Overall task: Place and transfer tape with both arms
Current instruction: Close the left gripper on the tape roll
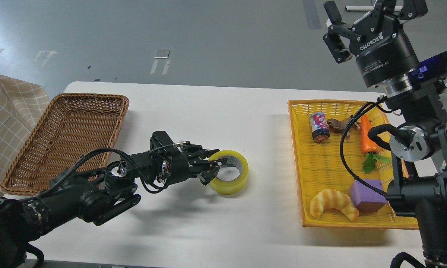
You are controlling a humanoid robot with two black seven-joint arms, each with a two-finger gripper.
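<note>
A roll of translucent yellowish packing tape (229, 172) sits on the white table (208, 111), roughly midway between a brown wicker basket (65, 139) at the left and a yellow woven tray (322, 163) at the right. The left gripper (212, 168), reaching in low from the left, meets the roll at its near-left rim, with 1 finger appearing to pass over the rim toward the grey-white core and the other against the outer wall below; the dark fingers overlap the roll, so whether they actually pinch it cannot be told.

The right gripper (368, 16) is raised high at the top right corner, well apart from the tape, its 2 fingers spread wide with nothing between them.

Inside the tray lie a small printed can (319, 127), a brown toy animal (338, 125), an orange toy carrot with green leaves (368, 138), a purple block (365, 195) and a croissant toy (333, 203), the last 2 side by side near the front edge. A checked beige cloth (7, 111) hangs at the far left edge.
</note>
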